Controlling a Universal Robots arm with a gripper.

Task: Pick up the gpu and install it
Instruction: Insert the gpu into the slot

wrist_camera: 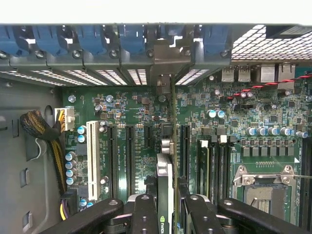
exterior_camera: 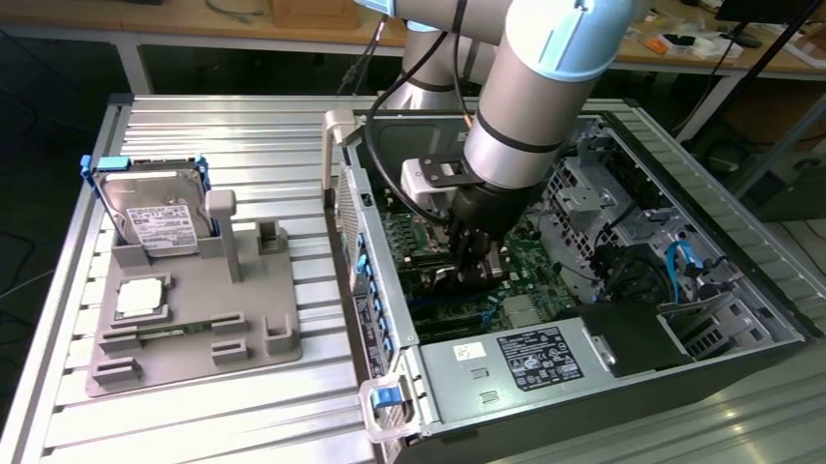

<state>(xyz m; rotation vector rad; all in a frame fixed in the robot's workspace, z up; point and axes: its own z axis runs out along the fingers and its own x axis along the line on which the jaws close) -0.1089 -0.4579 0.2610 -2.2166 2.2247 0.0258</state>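
The gpu (wrist_camera: 165, 168) is a thin dark card seen edge-on, standing upright over the motherboard's black expansion slots (wrist_camera: 130, 156). Its metal end bracket (wrist_camera: 168, 61) lines up with the case's rear slot openings. My gripper (wrist_camera: 168, 207) is shut on the card, with a black finger (wrist_camera: 145, 214) on each side of it. In the exterior view, the gripper (exterior_camera: 471, 266) reaches down into the open computer case (exterior_camera: 722, 242), with the dark card (exterior_camera: 443, 277) at its tips just above the green motherboard (exterior_camera: 536, 246).
A silver hard drive (exterior_camera: 155, 217) and a small square chip (exterior_camera: 139, 300) sit on a grey fixture (exterior_camera: 193, 333) at the exterior view's left. Inside the case are a power supply (exterior_camera: 516, 362), a CPU socket (wrist_camera: 263, 187), a white slot (wrist_camera: 91, 156) and a cable bundle (wrist_camera: 36, 126).
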